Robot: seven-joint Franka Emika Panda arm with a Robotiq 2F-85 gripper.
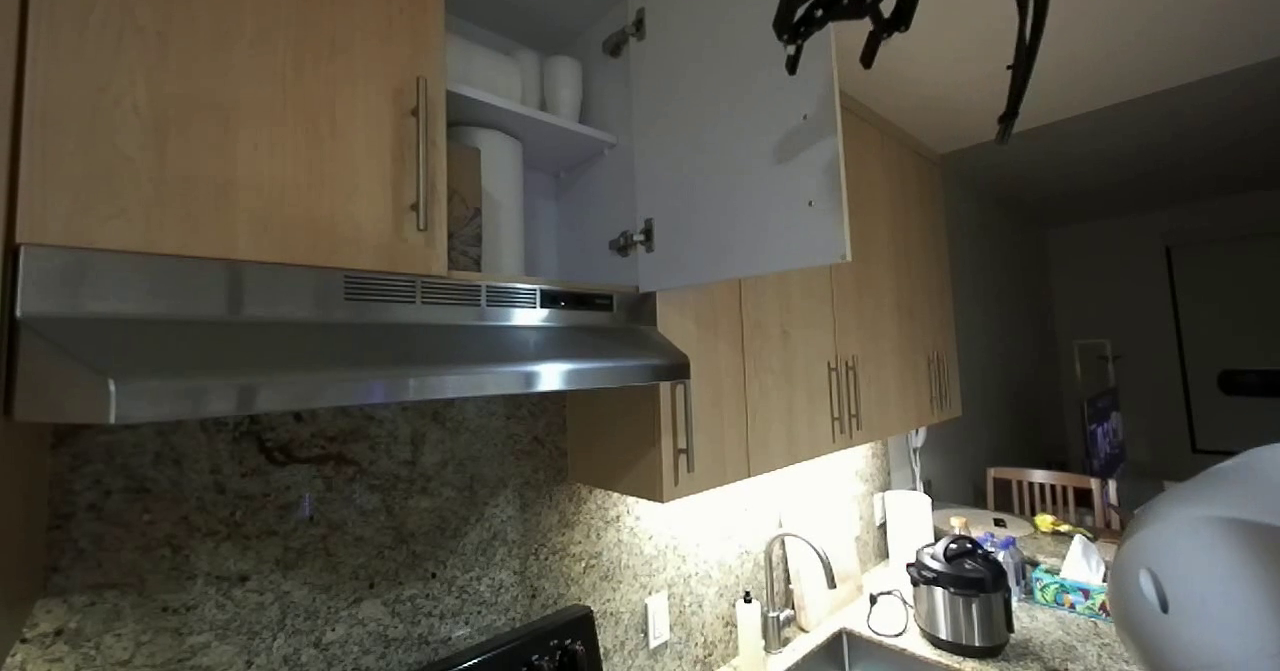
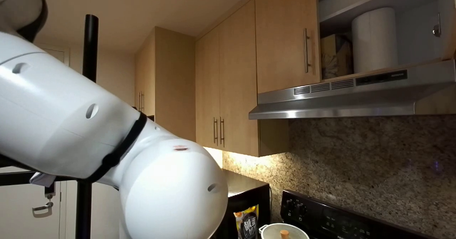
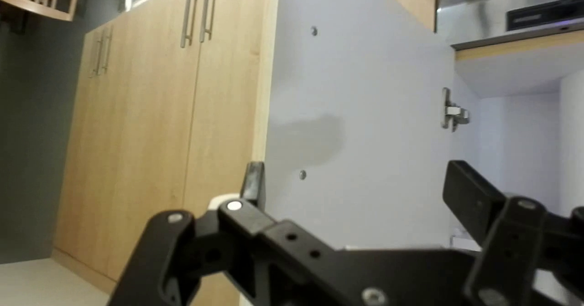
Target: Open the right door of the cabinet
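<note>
Well, your fingers (image 3: 472,199) hang apart, empty; the door (image 1: 735,141) already stands open, so pushing it further with too much force could strain the hinges (image 1: 628,241).

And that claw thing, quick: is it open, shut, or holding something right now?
Gripper: open wide, holding nothing.

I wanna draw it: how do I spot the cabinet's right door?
Find the silver hood. Just above is the cabinet, whose right door hangs from two hinges. Unlike the shut wood doors nearby, it stands open, showing its pale inside.
</note>
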